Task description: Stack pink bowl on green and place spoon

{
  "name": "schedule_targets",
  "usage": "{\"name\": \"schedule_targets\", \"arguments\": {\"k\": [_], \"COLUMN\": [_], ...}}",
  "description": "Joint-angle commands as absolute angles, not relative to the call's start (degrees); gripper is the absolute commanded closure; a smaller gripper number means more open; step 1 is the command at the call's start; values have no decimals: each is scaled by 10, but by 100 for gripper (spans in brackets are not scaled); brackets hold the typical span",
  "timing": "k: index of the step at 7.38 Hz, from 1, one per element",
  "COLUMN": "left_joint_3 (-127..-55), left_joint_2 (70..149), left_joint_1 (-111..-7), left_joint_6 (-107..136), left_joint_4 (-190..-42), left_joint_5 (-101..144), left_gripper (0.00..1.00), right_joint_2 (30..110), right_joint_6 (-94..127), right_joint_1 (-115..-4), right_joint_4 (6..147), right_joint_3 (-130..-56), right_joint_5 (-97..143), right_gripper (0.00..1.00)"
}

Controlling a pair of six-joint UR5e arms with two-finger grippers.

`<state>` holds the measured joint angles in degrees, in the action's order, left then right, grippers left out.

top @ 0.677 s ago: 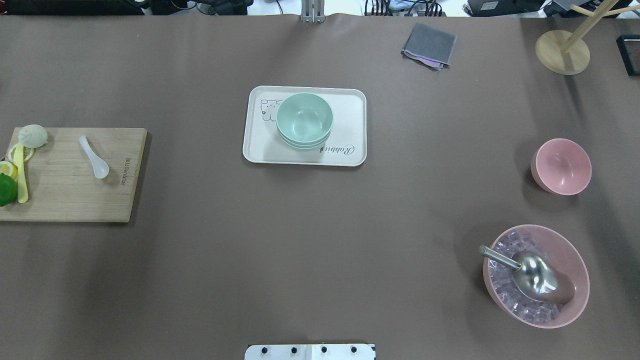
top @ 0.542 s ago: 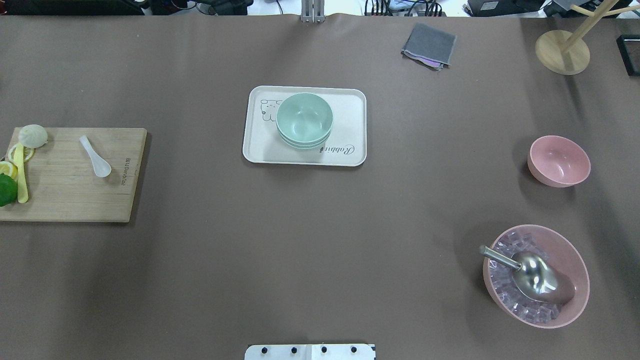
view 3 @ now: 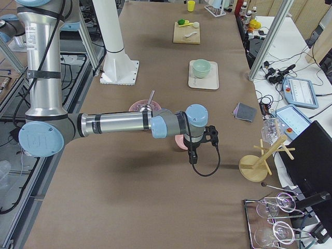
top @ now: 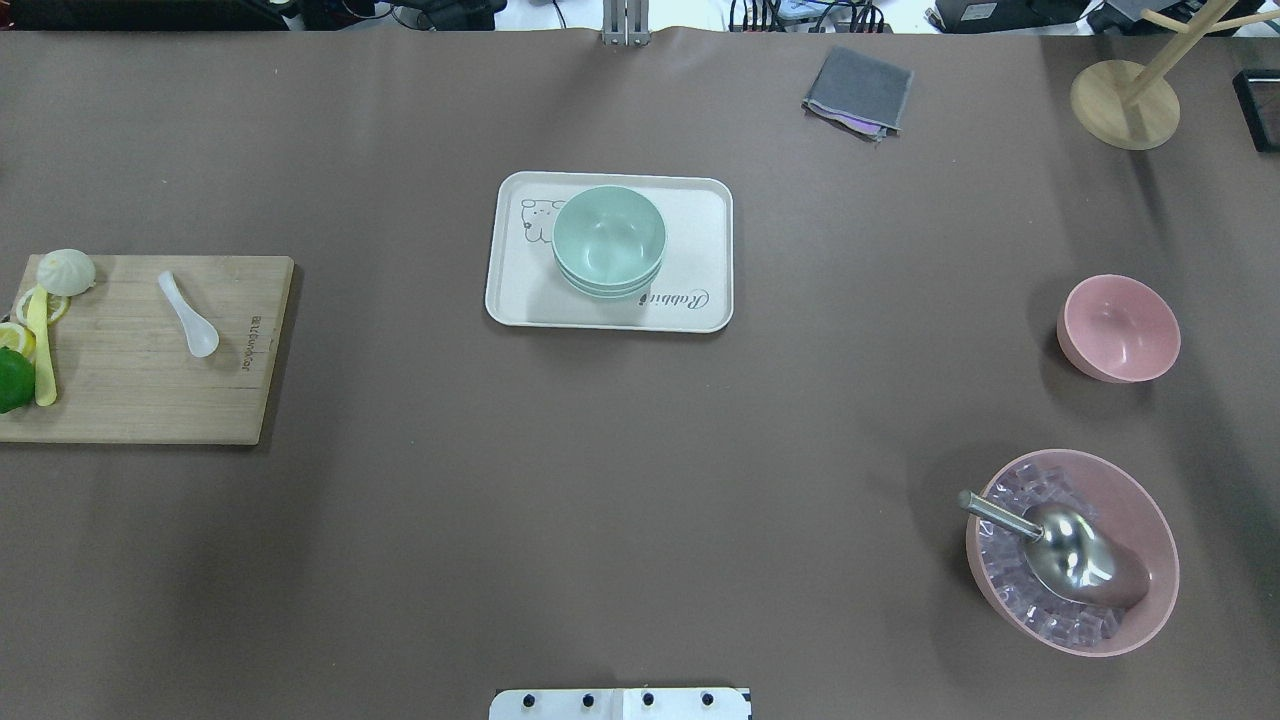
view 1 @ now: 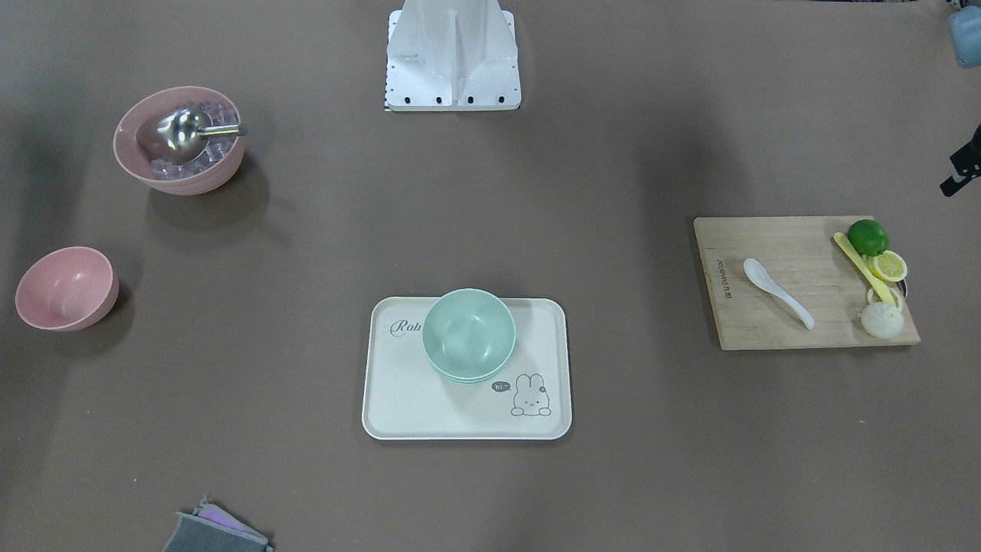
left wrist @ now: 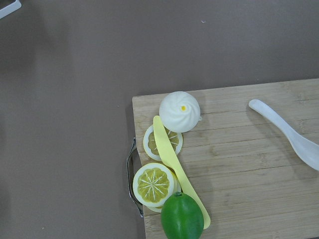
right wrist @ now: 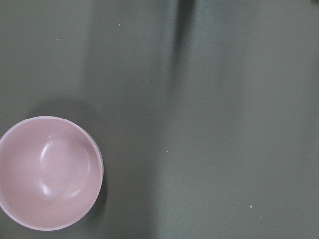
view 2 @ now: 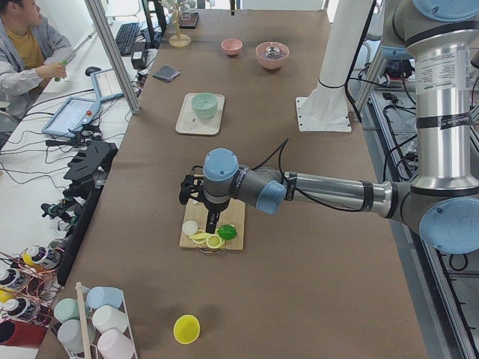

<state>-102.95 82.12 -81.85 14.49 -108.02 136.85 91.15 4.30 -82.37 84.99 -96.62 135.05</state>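
The small pink bowl (top: 1118, 328) stands upright on the table at the right; it also shows in the right wrist view (right wrist: 50, 172). Stacked green bowls (top: 609, 238) sit on a white tray (top: 700, 260) at the centre. A white spoon (top: 188, 314) lies on a wooden cutting board (top: 130, 400) at the left, also in the left wrist view (left wrist: 289, 137). My left gripper (view 2: 190, 188) hovers over the board's end, and my right gripper (view 3: 210, 135) hovers beside the pink bowl. I cannot tell whether either is open or shut.
A large pink bowl (top: 1072, 552) with ice cubes and a metal scoop stands at the near right. A lime (left wrist: 182, 217), lemon slices, a yellow knife and a bun (left wrist: 180, 111) lie on the board. A grey cloth (top: 858, 90) and a wooden stand (top: 1125, 103) are at the far right.
The small pink bowl has rocked slightly in place, from tilted to nearly level. Nothing else has moved.
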Motion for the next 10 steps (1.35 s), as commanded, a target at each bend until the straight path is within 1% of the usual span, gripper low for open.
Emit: {"name": "schedule_targets", "arguments": {"k": [1, 3, 5, 7, 10], "left_joint_3": [-1031, -1030, -997, -980, -980], "left_joint_2": [796, 792, 792, 791, 792], "left_joint_1": [-820, -821, -818, -817, -817], "left_joint_6": [146, 184, 185, 192, 193], "left_joint_4": [-1131, -1141, -1189, -1202, -1202], "left_joint_5": [1370, 1370, 1370, 1395, 1395], "left_gripper": [2, 2, 2, 2, 2], "right_joint_2": [923, 924, 929, 929, 928], "right_joint_6": [42, 43, 43, 45, 43], "right_joint_1": [-824, -824, -824, -824, -821], "right_joint_4": [850, 850, 849, 835, 833], "right_joint_3": [-967, -969, -971, -970, -967], "right_joint_5": [1349, 1352, 1357, 1362, 1422], "right_gripper": [0, 0, 0, 0, 0]}}
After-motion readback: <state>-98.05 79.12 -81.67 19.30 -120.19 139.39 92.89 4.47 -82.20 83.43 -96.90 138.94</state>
